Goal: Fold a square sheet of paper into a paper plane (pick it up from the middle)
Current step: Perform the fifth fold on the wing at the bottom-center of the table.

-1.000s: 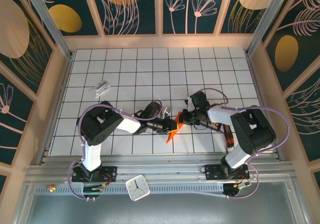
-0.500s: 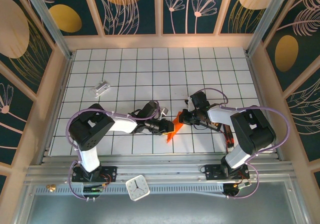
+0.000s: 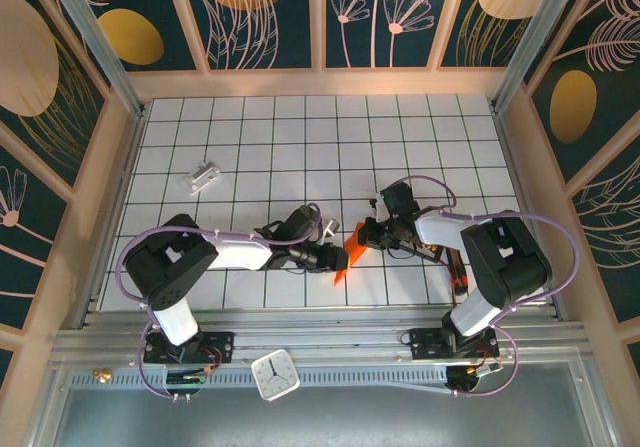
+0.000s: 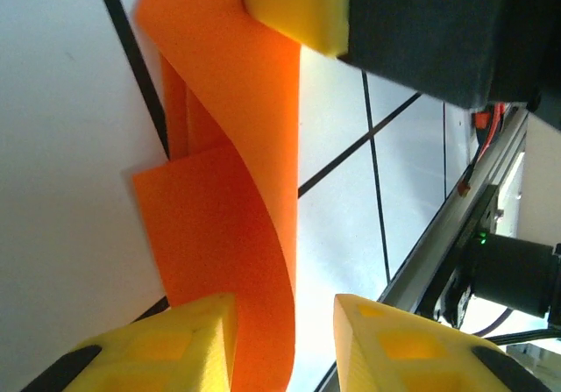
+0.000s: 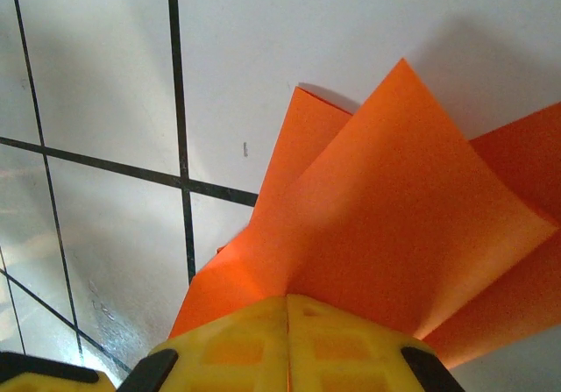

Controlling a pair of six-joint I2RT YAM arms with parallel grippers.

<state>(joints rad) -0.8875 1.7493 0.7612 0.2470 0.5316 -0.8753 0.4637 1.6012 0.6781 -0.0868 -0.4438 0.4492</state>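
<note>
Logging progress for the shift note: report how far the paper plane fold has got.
Done: the orange sheet is picked up and shows several folded layers. In hand: right gripper is shut on it; left gripper stands open around a strip of it. Left: no pointed dart shape yet.

Bright orange paper (image 3: 352,242); white, black-gridded table (image 3: 260,147)

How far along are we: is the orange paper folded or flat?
Folded: the orange paper shows overlapping creased layers, pinched by the right end effector.

Right gripper (image 5: 287,309) pinching orange paper (image 5: 394,234)
</note>
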